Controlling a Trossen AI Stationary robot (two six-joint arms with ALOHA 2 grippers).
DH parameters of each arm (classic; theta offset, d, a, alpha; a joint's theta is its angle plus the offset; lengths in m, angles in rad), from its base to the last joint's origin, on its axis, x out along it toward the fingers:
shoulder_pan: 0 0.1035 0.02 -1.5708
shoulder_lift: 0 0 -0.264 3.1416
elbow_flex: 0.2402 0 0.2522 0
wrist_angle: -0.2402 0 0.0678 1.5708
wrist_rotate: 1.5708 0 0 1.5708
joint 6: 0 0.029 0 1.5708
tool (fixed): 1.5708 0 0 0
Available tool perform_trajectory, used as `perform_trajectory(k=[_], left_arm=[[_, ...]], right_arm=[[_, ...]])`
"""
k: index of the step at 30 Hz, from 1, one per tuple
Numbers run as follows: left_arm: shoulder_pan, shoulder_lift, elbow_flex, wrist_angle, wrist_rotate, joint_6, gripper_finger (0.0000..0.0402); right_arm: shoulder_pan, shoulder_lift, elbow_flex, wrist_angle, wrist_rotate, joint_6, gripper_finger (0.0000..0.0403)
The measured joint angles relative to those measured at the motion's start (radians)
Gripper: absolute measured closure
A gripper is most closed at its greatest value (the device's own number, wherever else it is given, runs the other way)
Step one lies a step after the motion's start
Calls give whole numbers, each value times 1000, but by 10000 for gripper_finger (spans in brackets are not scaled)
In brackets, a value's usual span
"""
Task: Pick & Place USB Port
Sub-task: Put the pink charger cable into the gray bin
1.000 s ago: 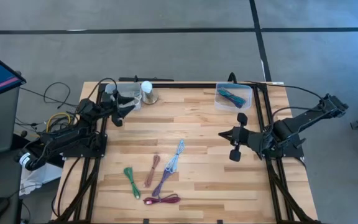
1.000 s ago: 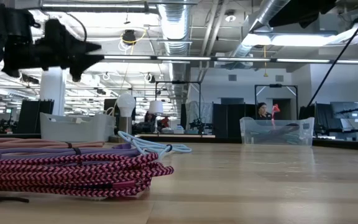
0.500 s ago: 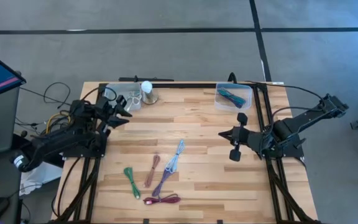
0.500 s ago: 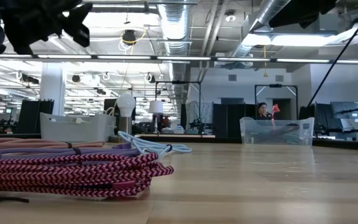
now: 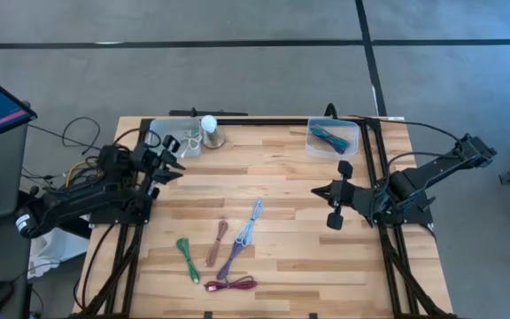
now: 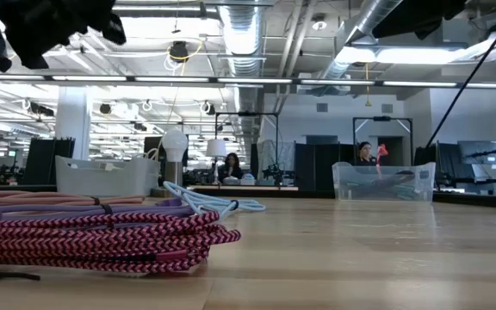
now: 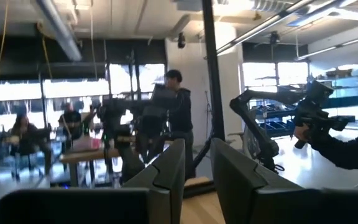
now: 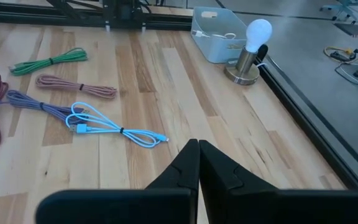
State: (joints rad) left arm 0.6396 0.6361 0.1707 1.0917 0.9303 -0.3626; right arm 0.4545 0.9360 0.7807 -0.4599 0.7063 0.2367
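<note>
Your worktop [image 5: 290, 177]: pale wood planks, five cable bundles [image 5: 228, 252], two clear bins [image 5: 333, 137], bulb lamp [image 5: 209, 131]. Room: open workshop, people seated. No legible writing. Left jaws narrowly apart, empty; right jaws pressed together.

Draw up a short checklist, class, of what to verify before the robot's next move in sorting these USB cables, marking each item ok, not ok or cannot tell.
1. Cables left to pick: ok; green cable, pink cable, purple cable, light blue cable and red cable lie on the table.
2. Left claw empty: ok; its fingers stand slightly apart around nothing.
3. Right claw empty: ok; shut, waiting above the table's right side.
4. Left bin reachable: ok; beside the lamp.
5. Right bin has room: cannot tell; it already holds cables.
</note>
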Motion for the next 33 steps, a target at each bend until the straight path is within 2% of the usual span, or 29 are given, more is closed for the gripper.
perform_trajectory(k=[6, 10, 12, 15, 16, 18, 20, 23, 30, 33], left_arm=[[-23, 2, 0, 20, 17, 33, 325], [-55, 3, 0, 21, -12, -37, 325], [-69, 2, 0, 21, -69, -56, 325], [-70, 2, 0, -15, -234, -109, 331], [-65, 2, 0, -34, -258, -113, 338], [-53, -1, 0, -77, -234, -120, 356], [-49, -22, 1, -71, -161, -169, 379], [-48, -87, 21, -70, -79, -249, 396], [-12, -374, 61, -75, -74, -383, 397], [37, -508, 61, -213, -80, -408, 398]], right_arm=[[0, 0, 0, 0, 0, 0, 403], [0, 0, 0, 0, 0, 0, 403], [0, 0, 0, 1, 0, 0, 403], [0, 0, 0, 1, 0, 0, 403], [0, 0, 0, 1, 0, 1, 403], [0, 0, 0, 1, 0, 1, 403], [3, 0, 0, 0, -1, 1, 403], [4, 0, 0, -12, -2, 1, 403], [4, 2, 0, -30, -3, 37, 403], [5, 2, 0, -30, -3, 62, 403]])
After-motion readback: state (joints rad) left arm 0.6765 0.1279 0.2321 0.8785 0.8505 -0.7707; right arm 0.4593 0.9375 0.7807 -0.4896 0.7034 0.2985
